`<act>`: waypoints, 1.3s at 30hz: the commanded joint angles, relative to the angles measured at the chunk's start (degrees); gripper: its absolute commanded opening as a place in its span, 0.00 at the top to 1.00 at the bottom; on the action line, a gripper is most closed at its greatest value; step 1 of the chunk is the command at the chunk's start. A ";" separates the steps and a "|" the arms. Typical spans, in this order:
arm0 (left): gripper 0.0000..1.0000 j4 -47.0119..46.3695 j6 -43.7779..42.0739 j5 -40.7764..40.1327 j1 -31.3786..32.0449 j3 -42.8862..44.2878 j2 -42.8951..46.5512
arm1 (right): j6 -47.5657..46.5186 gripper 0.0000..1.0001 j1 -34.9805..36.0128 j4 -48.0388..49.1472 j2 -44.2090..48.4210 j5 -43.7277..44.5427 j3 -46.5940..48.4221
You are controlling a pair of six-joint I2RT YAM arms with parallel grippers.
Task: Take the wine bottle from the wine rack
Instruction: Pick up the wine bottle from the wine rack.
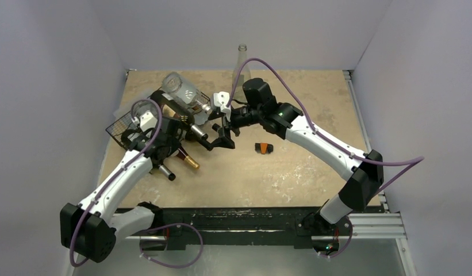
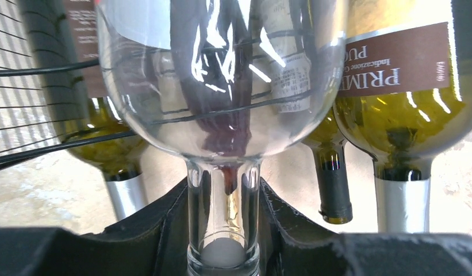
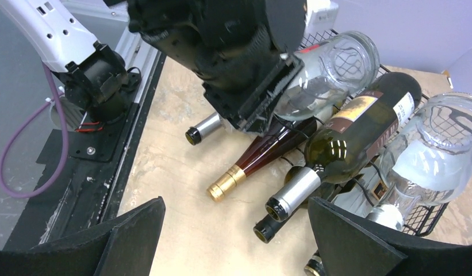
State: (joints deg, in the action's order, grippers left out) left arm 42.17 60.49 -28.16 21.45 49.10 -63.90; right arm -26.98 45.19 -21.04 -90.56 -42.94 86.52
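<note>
Black fingers (image 2: 158,230) of the left gripper (image 2: 223,221) are clamping the neck of a clear wine bottle (image 2: 222,86) at the wine rack (image 1: 121,127). Right gripper (image 3: 233,230) is hovering nearby, jaws gaping apart.

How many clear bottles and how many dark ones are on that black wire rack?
Clear glass bottles: 2
Dark glass bottles: 4 (2 silver-capped, 1 gold-capped, 1 black-capped)
Total: 6 plainly showing; another neck, cut off at the right wrist view's edge, is not counted.
</note>
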 commanded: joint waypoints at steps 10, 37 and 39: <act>1.00 11.52 -11.46 -9.50 0.34 12.68 8.39 | 1.18 0.01 -0.63 1.63 3.24 -0.72 -0.14; 1.00 18.83 -32.36 -15.69 -0.09 33.88 0.00 | 1.43 0.01 -0.89 1.96 4.69 -1.18 -1.93; 1.00 18.97 -33.31 -15.63 -0.10 34.57 0.01 | 1.45 0.01 -0.91 1.94 4.82 -1.18 -1.97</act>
State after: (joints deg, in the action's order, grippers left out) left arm 64.10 31.66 -37.71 21.69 78.15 -65.34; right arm -26.50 44.56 -20.97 -88.64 -43.03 84.58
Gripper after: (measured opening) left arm 0.362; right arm 0.987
